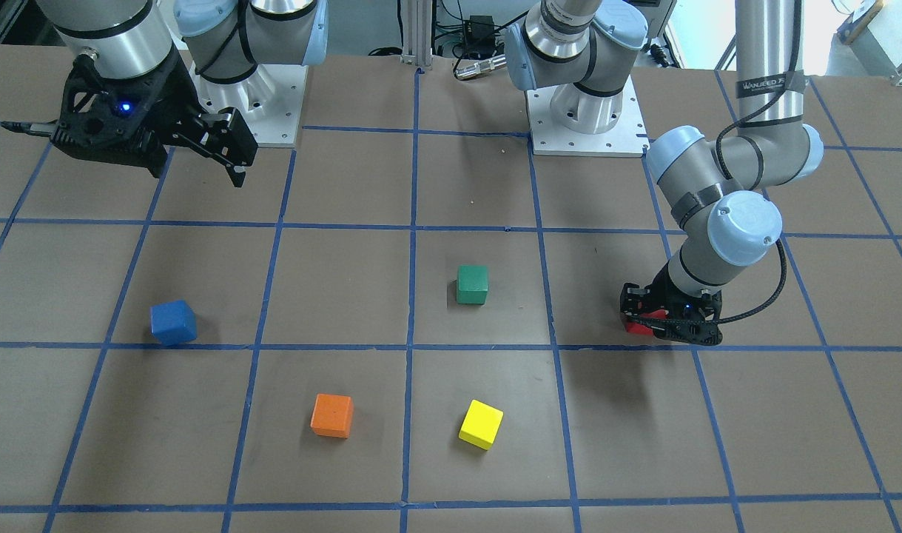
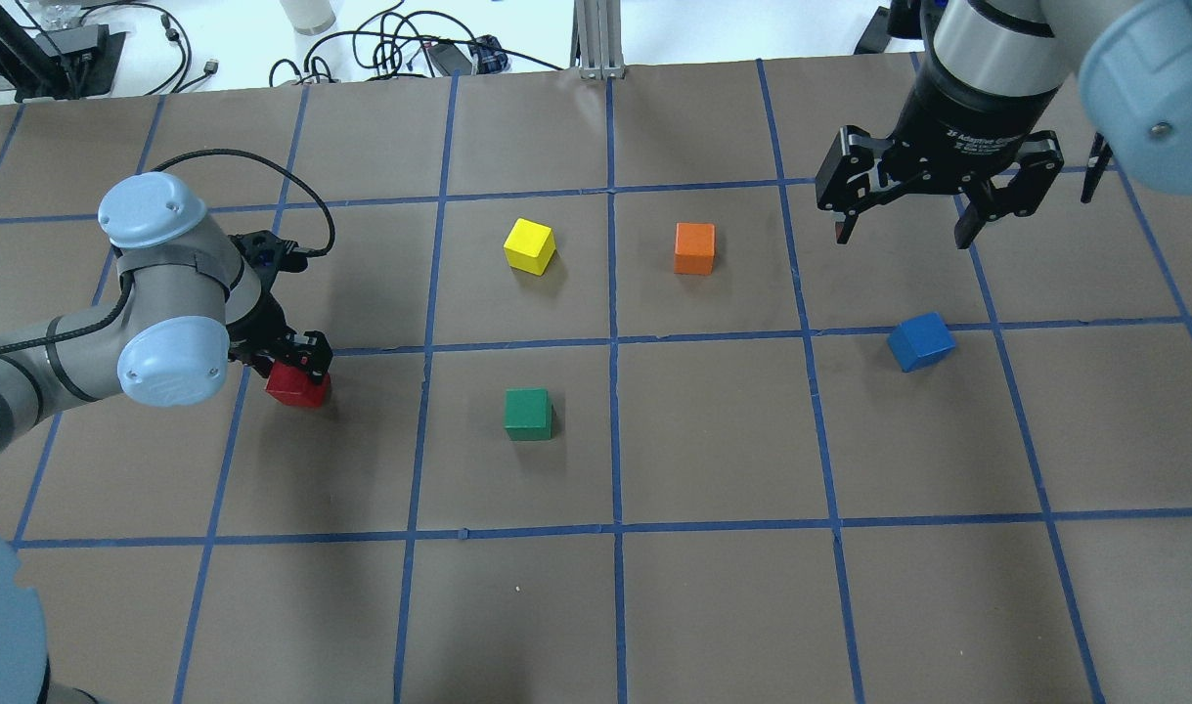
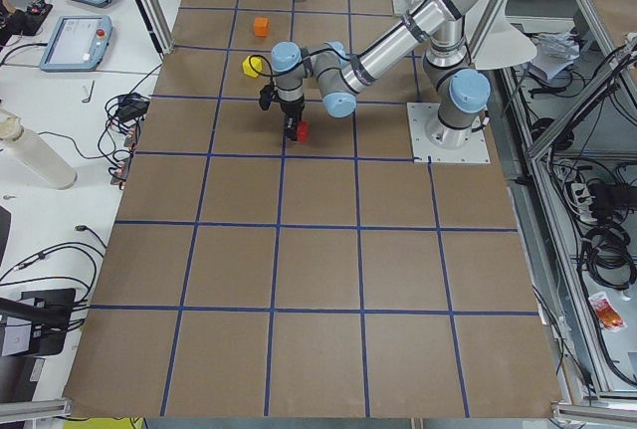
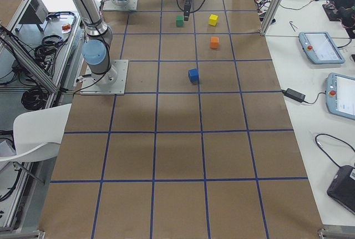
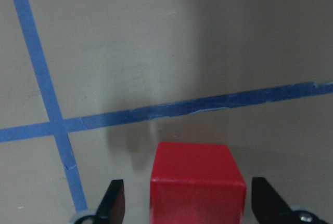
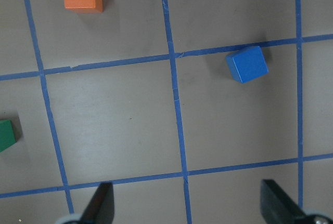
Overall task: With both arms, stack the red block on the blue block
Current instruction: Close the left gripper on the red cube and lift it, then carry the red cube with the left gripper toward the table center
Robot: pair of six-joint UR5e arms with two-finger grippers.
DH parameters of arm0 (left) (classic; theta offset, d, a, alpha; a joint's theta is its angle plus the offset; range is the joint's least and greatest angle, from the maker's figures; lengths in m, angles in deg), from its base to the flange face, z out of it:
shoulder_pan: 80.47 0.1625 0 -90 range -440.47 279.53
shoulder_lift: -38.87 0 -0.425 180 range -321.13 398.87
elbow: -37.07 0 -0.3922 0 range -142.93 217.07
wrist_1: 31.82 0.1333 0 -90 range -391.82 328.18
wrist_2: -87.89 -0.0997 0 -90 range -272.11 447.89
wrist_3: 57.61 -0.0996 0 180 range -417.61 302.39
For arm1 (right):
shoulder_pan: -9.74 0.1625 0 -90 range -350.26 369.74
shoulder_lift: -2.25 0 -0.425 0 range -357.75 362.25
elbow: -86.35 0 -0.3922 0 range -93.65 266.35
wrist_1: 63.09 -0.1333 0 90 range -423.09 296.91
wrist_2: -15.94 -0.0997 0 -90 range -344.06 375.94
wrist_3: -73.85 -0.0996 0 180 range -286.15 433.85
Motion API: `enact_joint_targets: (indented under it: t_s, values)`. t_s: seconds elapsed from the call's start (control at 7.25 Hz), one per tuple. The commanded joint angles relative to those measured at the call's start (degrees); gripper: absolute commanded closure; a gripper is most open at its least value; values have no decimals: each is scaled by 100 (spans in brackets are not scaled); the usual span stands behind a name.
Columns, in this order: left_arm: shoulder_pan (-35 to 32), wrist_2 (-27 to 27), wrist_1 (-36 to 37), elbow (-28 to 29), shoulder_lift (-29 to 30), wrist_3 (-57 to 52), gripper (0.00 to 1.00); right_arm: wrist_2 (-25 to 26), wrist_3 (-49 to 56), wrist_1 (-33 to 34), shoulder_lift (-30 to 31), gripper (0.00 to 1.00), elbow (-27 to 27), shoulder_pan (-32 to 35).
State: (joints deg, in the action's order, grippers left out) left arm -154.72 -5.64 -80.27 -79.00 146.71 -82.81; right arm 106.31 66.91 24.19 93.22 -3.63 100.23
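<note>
The red block [image 2: 297, 384] sits on the brown table on my left side. My left gripper [image 2: 295, 364] is low over it, and the left wrist view shows the block [image 5: 196, 187] between the two open fingers [image 5: 112, 203] with a gap on each side. The blue block [image 2: 920, 340] lies alone on my right side and also shows in the right wrist view [image 6: 247, 64]. My right gripper [image 2: 904, 230] hangs open and empty, high above the table and beyond the blue block.
A green cube [image 2: 528, 413], a yellow cube [image 2: 529, 244] and an orange cube [image 2: 694, 247] stand in the middle of the table between the two arms. Blue tape lines grid the brown table [image 2: 713, 606]. The arm bases are at the robot's edge.
</note>
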Motion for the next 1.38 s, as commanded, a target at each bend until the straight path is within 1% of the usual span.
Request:
enact_joint_targets:
  t_s: [0.0, 0.14, 0.28, 0.41, 0.55, 0.69, 0.83, 0.97, 1.24]
  values:
    - [-124, 115, -23, 118, -192, 24, 95, 6, -1, 0, 0, 0, -2, 12]
    - [-342, 133, -146, 476, -289, 50, 95, 24, -1, 0, 0, 0, -2, -5]
    - [-832, 133, -782, 1019, -246, 659, 95, 7, -27, 0, 0, 0, -2, 12]
    - [-1350, 160, -1328, 1599, -142, 1527, 95, 24, -10, 0, 0, 0, -2, -5]
    - [-1869, 403, -1516, 1961, -1, 2214, 95, 24, -27, 0, 0, 0, -2, 4]
    - [-2344, 571, -1474, 2165, 157, 2856, 95, 24, -10, 9, 0, 0, -2, -5]
    - [-2836, 582, -1422, 2237, 315, 3437, 95, 33, -19, 9, 0, 0, -2, -5]
    - [-3232, 590, -1073, 2220, 491, 3739, 95, 33, -36, 9, 0, 0, -11, 12]
    - [-3586, 564, -737, 2220, 860, 4066, 96, 42, -36, 0, 0, 0, -11, 4]
